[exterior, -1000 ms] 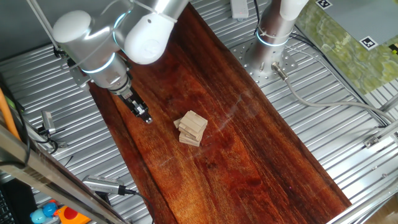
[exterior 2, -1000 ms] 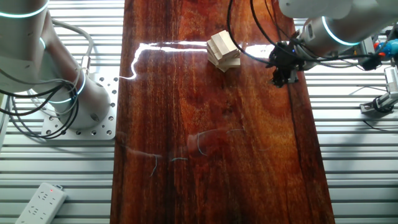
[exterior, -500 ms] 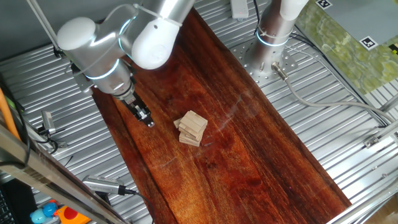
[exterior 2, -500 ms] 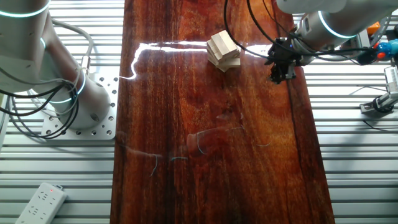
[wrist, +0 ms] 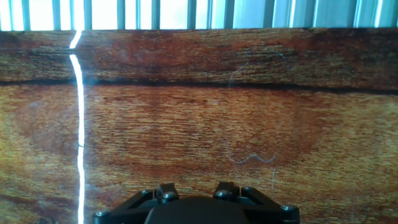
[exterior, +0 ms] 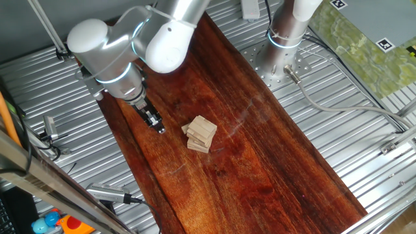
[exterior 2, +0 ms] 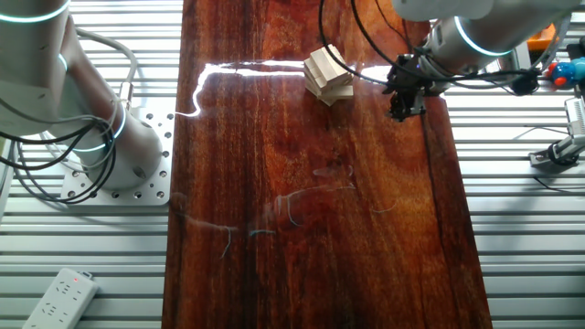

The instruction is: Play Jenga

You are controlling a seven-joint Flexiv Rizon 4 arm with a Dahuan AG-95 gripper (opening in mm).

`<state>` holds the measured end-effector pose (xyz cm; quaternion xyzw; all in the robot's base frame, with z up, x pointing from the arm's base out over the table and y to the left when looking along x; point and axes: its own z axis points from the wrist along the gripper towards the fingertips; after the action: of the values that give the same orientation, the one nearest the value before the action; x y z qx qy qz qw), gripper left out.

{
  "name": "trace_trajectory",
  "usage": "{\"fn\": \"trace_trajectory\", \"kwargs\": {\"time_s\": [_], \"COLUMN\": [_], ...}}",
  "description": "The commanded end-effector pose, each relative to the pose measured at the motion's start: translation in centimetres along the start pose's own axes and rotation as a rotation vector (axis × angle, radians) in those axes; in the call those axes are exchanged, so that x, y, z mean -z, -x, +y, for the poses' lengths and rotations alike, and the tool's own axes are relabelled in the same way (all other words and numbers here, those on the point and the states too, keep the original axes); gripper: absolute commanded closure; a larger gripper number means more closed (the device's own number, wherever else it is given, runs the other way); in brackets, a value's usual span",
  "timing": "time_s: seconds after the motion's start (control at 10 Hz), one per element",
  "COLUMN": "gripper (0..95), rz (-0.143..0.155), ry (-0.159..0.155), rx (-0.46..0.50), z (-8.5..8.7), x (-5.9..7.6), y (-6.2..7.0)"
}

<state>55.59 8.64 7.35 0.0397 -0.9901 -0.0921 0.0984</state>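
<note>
One fixed view looks steeply down across the wooden tabletop [exterior: 260, 156]; the other faces it from the opposite side; the hand view stares closely at bare wood.

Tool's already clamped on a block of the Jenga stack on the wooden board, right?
No. The tool is beside the Jenga stack, apart from it and holding nothing; one fixed view shows bare wooden board between them, and the hand view shows only board. The stack does sit on the board.
</note>
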Motion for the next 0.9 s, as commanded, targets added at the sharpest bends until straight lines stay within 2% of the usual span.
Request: {"fn": "trace_trajectory", "kwargs": {"time_s": [0.1,0.5,0.9], "gripper": [57.0,57.0,57.0], "rz": [0.001,0.015,0.084], "ry": [0.003,0.011,0.051], "rx": [-0.001,-0.016,-0.084], "z": [0.04,0.05,0.05], "x": [-0.06,-0.10,-0.09], "y": [0.17,0.24,0.24]}}
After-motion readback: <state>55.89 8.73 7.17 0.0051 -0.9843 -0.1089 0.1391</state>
